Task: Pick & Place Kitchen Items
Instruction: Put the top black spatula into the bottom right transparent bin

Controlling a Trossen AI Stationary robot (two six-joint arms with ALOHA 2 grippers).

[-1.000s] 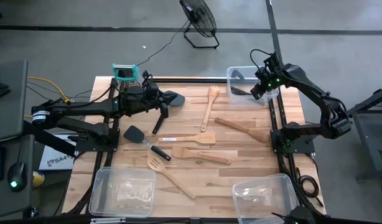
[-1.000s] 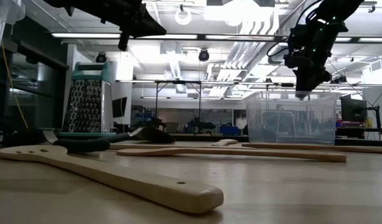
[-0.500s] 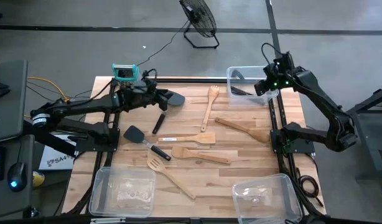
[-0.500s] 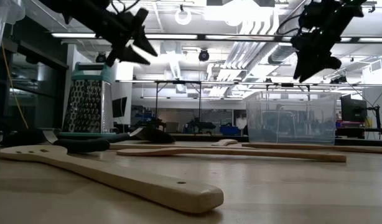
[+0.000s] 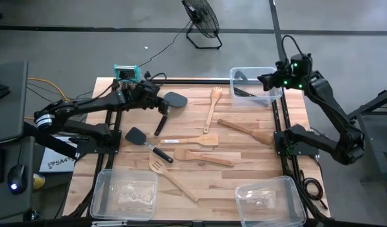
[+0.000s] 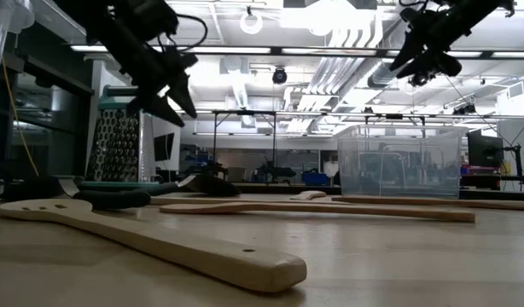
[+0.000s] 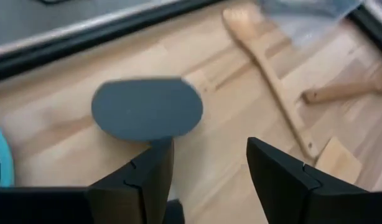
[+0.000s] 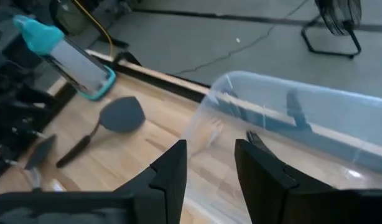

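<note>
Several utensils lie flat on the wooden table [image 5: 244, 173]. These are a wooden spoon [image 5: 212, 107], wooden spatulas [image 5: 247, 131] [image 5: 195, 140] [image 5: 203, 156], a slotted wooden turner [image 5: 171, 178] and two black turners [image 5: 171, 104] [image 5: 146, 144]. My left gripper [image 5: 157, 101] is open and empty, held above the table beside the far black turner, whose blade [image 7: 147, 109] shows just beyond its fingers [image 7: 147, 180]. My right gripper [image 5: 264, 81] is open and empty, high above the clear bin [image 5: 250, 88] at the far right. That bin holds thin black tools [image 8: 297, 109].
A metal grater with a teal top [image 5: 126, 73] stands at the far left, close behind my left gripper. Two clear bins sit at the near edge, one on the left [image 5: 124, 192] and one on the right [image 5: 269, 200]. Black rails run along the table's sides.
My left gripper has come down from high above the table and tipped its fingers downward, beside the far black turner's blade. My right gripper has risen from just above the far right bin and tipped toward level. The utensils lie where they were.
</note>
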